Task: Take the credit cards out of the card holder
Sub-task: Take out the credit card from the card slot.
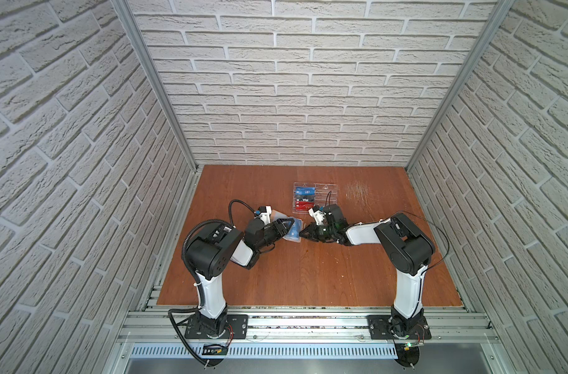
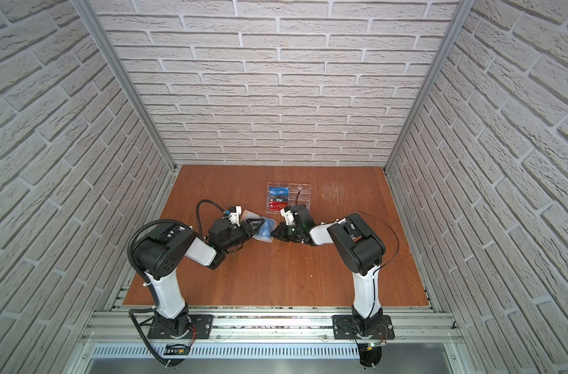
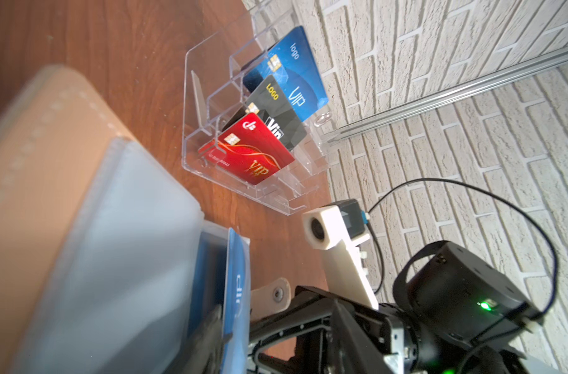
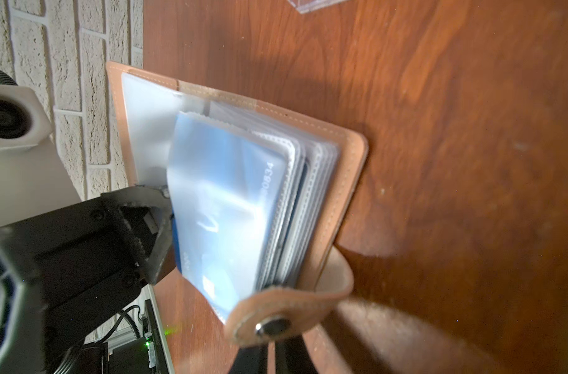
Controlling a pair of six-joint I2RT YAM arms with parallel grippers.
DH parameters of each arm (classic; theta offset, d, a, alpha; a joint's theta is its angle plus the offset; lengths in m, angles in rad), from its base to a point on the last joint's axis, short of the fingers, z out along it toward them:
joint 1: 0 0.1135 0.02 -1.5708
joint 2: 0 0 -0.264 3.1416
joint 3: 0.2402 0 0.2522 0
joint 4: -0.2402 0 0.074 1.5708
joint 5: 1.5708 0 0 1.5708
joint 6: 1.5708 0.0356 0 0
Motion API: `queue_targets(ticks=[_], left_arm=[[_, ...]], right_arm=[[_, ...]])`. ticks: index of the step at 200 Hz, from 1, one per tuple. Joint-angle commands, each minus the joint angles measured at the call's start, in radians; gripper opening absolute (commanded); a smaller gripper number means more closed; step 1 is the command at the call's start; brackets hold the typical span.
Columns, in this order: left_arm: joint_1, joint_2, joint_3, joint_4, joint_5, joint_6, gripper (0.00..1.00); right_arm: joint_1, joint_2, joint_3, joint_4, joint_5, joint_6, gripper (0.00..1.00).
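The beige card holder [image 1: 293,237] [image 4: 340,155] lies open on the wooden table between my two grippers, its frosted sleeves fanned upward. A blue credit card [image 3: 235,285] [image 4: 230,181] sits in the raised sleeve, one edge sticking out. My left gripper [image 1: 287,228] reaches in from the left with its jaws open. One finger [image 3: 211,336] rests against that card's edge. My right gripper [image 1: 303,234] [image 4: 269,359] is shut on the holder's snap tab [image 4: 272,323], which curls up from the cover. More sleeves behind hold further blue cards, mostly hidden.
A clear acrylic rack [image 1: 323,199] [image 3: 195,97] stands just behind the right gripper, holding a blue, a black and a red VIP card. Brick-pattern walls enclose the table on three sides. A scratched patch [image 1: 357,194] marks the wood at the back right.
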Motion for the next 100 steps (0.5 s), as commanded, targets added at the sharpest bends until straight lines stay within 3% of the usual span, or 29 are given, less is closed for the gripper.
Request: queue_targets(ticks=[1, 100], left_arm=[[-0.089, 0.012, -0.016, 0.079, 0.179, -0.035, 0.52], [-0.096, 0.050, -0.007, 0.102, 0.177, -0.046, 0.51]], right_arm=[[0.050, 0.104, -0.001, -0.080, 0.074, -0.005, 0.08], [0.048, 0.099, 0.008, -0.092, 0.075, -0.006, 0.07]])
